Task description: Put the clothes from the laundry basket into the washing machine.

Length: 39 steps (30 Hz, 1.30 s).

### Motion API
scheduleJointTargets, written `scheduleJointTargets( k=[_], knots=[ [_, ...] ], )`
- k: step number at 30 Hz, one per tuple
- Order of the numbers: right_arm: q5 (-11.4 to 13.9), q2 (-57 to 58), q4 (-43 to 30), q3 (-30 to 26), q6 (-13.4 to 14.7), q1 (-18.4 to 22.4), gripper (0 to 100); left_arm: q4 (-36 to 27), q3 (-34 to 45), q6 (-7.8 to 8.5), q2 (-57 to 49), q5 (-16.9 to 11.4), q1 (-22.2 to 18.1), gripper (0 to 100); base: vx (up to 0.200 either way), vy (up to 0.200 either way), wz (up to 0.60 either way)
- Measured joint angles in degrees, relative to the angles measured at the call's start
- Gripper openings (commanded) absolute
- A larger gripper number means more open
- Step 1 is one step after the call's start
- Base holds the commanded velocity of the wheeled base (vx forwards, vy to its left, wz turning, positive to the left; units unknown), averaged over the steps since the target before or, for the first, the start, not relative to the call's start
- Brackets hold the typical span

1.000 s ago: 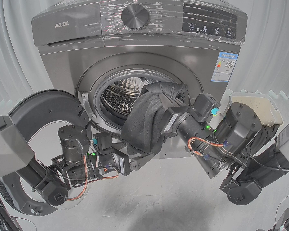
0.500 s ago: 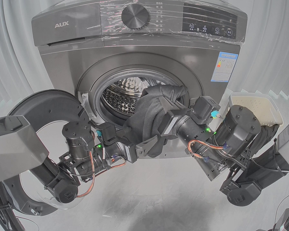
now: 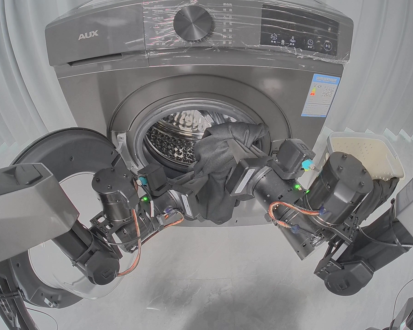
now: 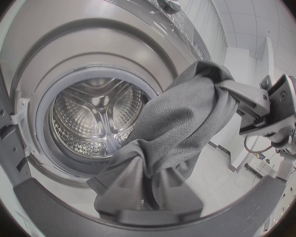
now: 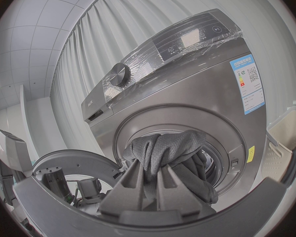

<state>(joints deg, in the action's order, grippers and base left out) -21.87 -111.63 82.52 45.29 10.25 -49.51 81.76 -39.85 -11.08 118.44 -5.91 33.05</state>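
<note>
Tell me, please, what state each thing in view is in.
Door, swung fully open.
Garment, hanging at the drum's mouth, not yet inside.
Left hand, shut on the garment's lower end.
Right hand, shut on the garment's upper end.
Basket, upright beside the machine.

In front of the washing machine [image 3: 101,92], the left arm [image 3: 117,195] and right arm [image 3: 342,182] are black bolted cylinders with orange looped cables, green lights and teal plugs.
</note>
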Motion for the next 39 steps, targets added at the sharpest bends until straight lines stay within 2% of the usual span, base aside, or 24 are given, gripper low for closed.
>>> scheduleJointTargets(
  k=[8, 14, 15, 22, 27, 34, 39],
  knots=[
    [-0.11, 0.0, 0.13, -0.34, 0.01, 0.15, 0, 2.71, -0.37, -0.16, 1.05, 0.23, 0.07, 0, 0.0, 0.0, 0.0],
    [-0.07, -0.2, -0.02, -0.48, 0.2, 1.16, 0, 5.25, 4.05, 0.0, -0.2, -0.18, 0.71, 0, 0.0, 0.0, 0.0],
    [0.01, -0.26, -0.02, -0.65, 0.37, 1.38, 100, 5.61, 5.18, 0.05, -0.76, -0.29, 0.83, 0, 0.0, 0.0, 0.0],
    [1.76, -0.48, 0.24, -2.44, 1.43, 3.12, 100, 6.56, 12.21, 0.22, -6.88, -1.01, 1.4, 0, 0.0, 0.0, 0.0],
    [2.04, -0.55, -0.07, -4.45, 2.36, 4.52, 100, 6.6, 16.13, 0.2, -12.61, -4.4, 1.56, 0, 0.0, 0.0, 0.0],
    [2.3, -0.57, -0.71, -10.7, 2.5, 5.18, 100, 6.73, 16.98, 0.09, -17.18, -5.5, 1.62, 0, 0.0, 0.0, 0.0],
    [3.71, -0.83, -0.27, -16.76, 2.44, 5.22, 100, 6.75, 15.6, 0.06, -18.03, -5.36, 1.54, 0, 0.0, 0.0, 0.0]
  ],
)
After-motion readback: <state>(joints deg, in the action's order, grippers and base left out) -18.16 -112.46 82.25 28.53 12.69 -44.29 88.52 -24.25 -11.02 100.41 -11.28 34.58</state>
